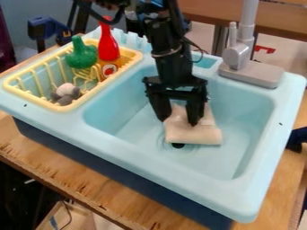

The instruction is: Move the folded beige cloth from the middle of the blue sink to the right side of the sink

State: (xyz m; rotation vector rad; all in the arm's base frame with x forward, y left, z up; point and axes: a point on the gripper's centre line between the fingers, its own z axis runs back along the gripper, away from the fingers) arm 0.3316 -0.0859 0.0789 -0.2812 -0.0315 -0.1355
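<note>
- The arm (169, 56) is cut off by the top edge.
- The upper part of the cloth (193, 134) is covered by the gripper (178, 123); whether it is held cannot be determined.
- The drain (178, 145) is partly concealed under the cloth.
- The upper end of the faucet (246, 32) is cut off by the top edge.
- The emblem on the red bottle (108, 48) is too small to be made out.
- The grey and white item (66, 93) in the yellow rack (64, 108) is too blurred to be identified.
- A dark blue object (296, 139) is cut off by the right edge.
- The box (61, 217) is cropped by the bottom edge.
</note>
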